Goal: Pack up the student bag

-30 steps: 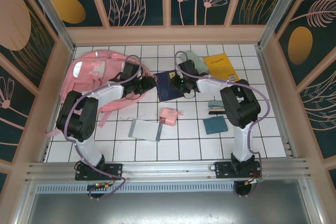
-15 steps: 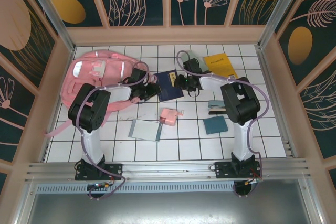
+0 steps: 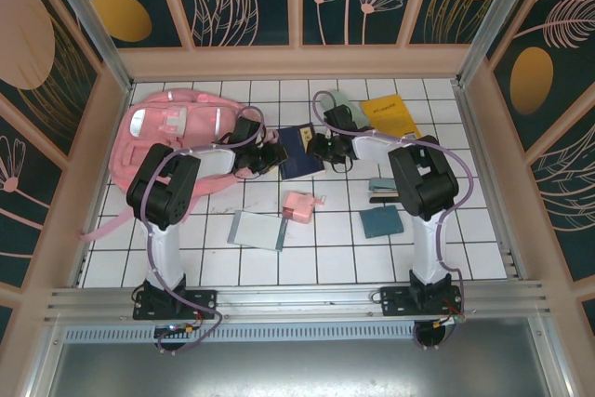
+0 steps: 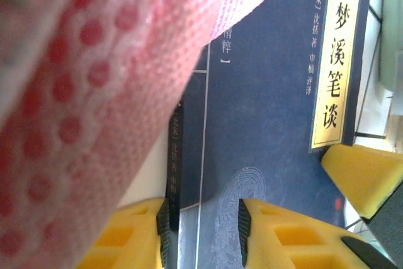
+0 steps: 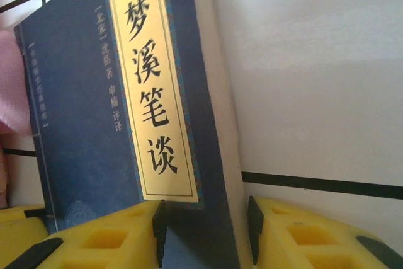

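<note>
The student bag (image 3: pixel 158 137), a large pink backpack, lies at the back left of the tiled table, and its pink mesh fabric (image 4: pixel 75 92) hangs close in the left wrist view. Just right of it a dark blue book (image 3: pixel 299 153) lies flat. My left gripper (image 3: pixel 271 155) stands at the book's left side, its jaws (image 4: pixel 204 225) open astride the spine edge of the book (image 4: pixel 277 92). My right gripper (image 3: pixel 322 148) stands at the book's right side. Its jaws (image 5: pixel 204 228) are open astride the pale page edge of the book (image 5: pixel 82 124).
A yellow booklet (image 3: pixel 392 116) and a pale green item (image 3: pixel 342 104) lie at the back right. A small pink pouch (image 3: pixel 300 205), a grey notebook (image 3: pixel 257 230), a teal notebook (image 3: pixel 381 221) and a grey-blue item (image 3: pixel 381 188) lie nearer. Low frame walls ring the table.
My left gripper has moved right from over the bag's edge to the book's left side, and the arm has folded lower. The right gripper has settled at the book's right edge.
</note>
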